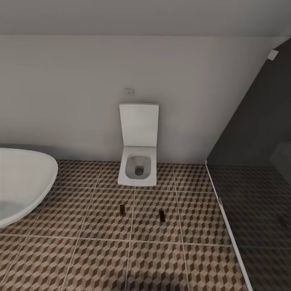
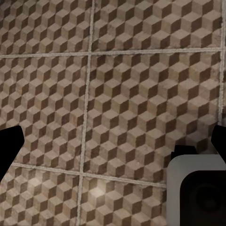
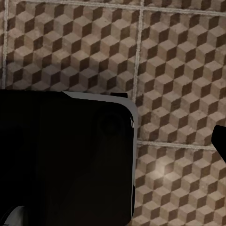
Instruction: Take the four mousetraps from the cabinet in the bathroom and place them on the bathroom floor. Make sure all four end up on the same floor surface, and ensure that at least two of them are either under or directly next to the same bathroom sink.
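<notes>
Already two small flat tan wooden mousetraps with dark metal parts lie on the brown-and-beige cube-patterned tiled bathroom floor (image 1: 194,218), one (image 1: 121,208) just left of a grout line and the other (image 1: 161,215) to its right, both in front of the white wall-hung toilet (image 1: 137,169), well apart from each other. A curved white basin or tub (image 1: 24,182) juts in at the left of the head view; whether it is the sink I cannot tell. The risk from here is that these traps count as too far from a sink, since neither sits under or beside one, and two more are left to fetch. The toilet bowl looks empty, as does the white basin. In the left wrist view dark tips of the left tool (image 2: 113,146) stand wide apart over bare tile; for the right tool, one dark finger (image 3: 220,141) shows, so I cannot tell its state.
</notes>
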`<state>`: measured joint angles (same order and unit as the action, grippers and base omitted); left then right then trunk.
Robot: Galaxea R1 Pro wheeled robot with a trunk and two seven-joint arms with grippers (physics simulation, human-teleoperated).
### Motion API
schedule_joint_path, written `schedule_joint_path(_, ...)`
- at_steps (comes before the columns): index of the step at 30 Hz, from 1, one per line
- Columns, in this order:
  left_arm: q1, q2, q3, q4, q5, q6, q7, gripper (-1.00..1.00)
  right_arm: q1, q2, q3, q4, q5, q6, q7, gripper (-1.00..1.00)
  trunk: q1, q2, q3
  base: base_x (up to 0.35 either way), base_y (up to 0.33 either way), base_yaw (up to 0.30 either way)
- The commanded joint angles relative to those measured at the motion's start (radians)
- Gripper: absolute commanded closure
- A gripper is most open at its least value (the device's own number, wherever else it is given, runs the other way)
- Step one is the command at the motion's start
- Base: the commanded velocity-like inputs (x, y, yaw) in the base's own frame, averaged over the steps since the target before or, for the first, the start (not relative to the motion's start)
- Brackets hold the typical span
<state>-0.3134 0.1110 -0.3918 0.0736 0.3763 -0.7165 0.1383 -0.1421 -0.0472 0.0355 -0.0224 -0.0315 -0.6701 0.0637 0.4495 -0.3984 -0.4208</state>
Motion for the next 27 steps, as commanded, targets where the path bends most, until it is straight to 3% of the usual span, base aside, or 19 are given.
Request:
schedule_joint_path(1,-0.001,-0.001,-0.009,0.003,0.003,-0.004,0.004,-1.00,-0.001,0.000,0.003,0.001,-0.004,-0.003,0.004,-1.00,0.000,-0.002,-0.001,0.000,0.000,0.000)
schedule_joint_path(27,-0.001,-0.001,-0.009,0.003,0.003,-0.004,0.004,-1.00,-0.001,0.000,0.003,0.001,-0.004,-0.003,0.004,-1.00,0.000,-0.002,-0.001,0.000,0.000,0.000)
